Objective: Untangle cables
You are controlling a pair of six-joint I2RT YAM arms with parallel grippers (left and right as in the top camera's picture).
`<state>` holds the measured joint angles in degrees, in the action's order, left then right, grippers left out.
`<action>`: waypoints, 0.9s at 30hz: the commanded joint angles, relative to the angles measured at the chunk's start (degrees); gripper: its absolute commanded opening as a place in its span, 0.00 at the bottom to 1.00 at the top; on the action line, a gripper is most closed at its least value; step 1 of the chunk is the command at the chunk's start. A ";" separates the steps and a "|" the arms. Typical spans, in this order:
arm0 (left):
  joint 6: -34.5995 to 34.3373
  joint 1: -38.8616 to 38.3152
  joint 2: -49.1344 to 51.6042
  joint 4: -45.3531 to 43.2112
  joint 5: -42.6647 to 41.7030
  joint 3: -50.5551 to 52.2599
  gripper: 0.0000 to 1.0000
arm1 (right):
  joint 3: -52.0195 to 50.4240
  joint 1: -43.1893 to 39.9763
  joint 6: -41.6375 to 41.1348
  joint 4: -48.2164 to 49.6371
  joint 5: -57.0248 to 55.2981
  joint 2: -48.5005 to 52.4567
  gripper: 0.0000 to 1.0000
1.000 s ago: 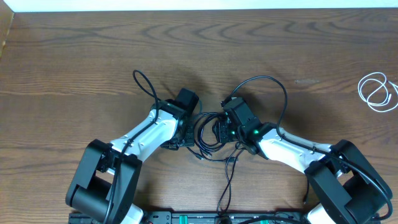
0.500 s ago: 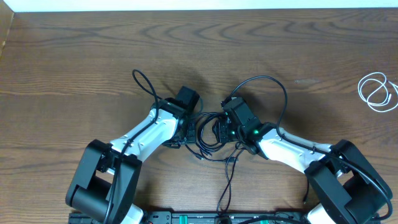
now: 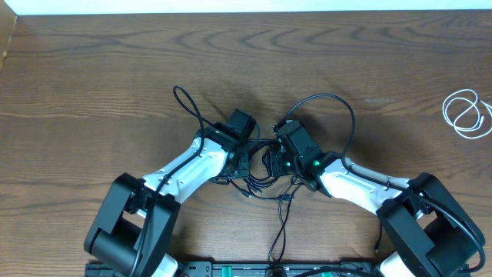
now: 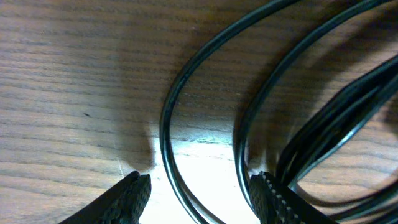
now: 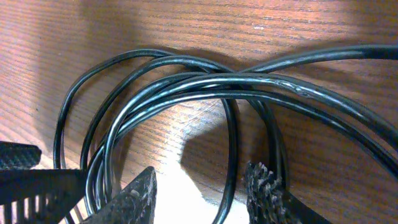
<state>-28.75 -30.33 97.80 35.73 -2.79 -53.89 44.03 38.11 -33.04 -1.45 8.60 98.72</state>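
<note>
One brown wood-grain bench (image 3: 92,77); two white-and-black robot arms, one left arm (image 3: 188,161) and one right arm (image 3: 361,181); two black two-fingered hands, one left hand (image 4: 199,190) and one right hand (image 5: 202,186), making four ridged fingertips in all; two thin cords, one thin black cable (image 3: 257,165) and one thin white cable (image 3: 466,113); the black one's loops overlap too closely to count; the white one shows about two rings; two thicker black wires, one arching off the left arm (image 3: 184,104), one off the right (image 3: 338,104).
</note>
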 commanded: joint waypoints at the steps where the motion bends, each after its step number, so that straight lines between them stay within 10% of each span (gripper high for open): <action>1: -0.94 -0.02 1.92 -0.04 1.73 0.04 0.57 | -1.75 0.13 -0.28 -1.16 -0.09 0.50 0.44; 17: 12.61 0.79 5.05 0.66 22.16 -0.04 0.57 | -1.75 0.13 -0.26 -1.16 -0.11 0.50 0.48; 27: 26.82 0.81 5.07 -20.28 25.59 -0.02 0.52 | -1.77 0.13 0.52 -2.67 -1.95 0.50 0.52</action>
<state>-9.56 -29.78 102.24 17.89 20.10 -54.35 44.03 38.15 -32.80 -2.22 8.67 98.32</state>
